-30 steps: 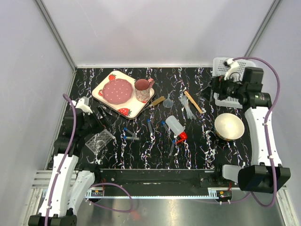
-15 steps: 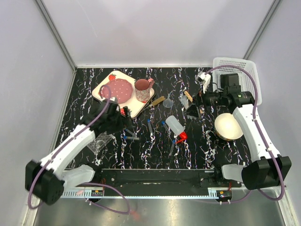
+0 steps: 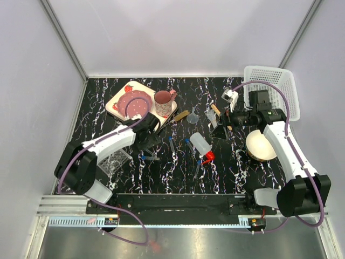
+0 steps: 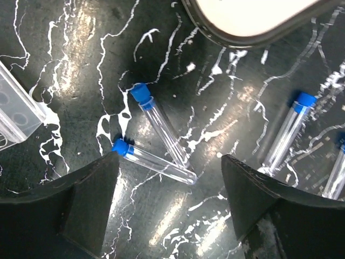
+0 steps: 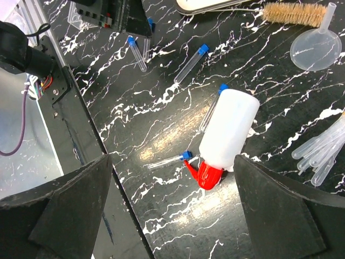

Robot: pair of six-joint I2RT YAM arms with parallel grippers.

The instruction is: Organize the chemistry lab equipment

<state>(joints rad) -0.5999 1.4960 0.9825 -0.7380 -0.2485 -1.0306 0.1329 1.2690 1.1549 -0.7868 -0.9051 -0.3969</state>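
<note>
Black veined table: both arms over loose lab ware, nothing held.

The left arm stretches low from the near-left corner toward the centre, wrist turned downward. The right arm rises from the near-right corner and folds back inward, its camera tilted toward the near edge. The left gripper has its jaws spread wide on either side of two blue-capped tubes, which lie in a V with their closed ends meeting, just below the tray. The right gripper is likewise spread and empty above the squeeze bottle, which lies on its side mid-table, red cap toward the near edge. The tube rack sits near-left beside the left arm. The funnel and droppers lie beyond the bottle.
</note>
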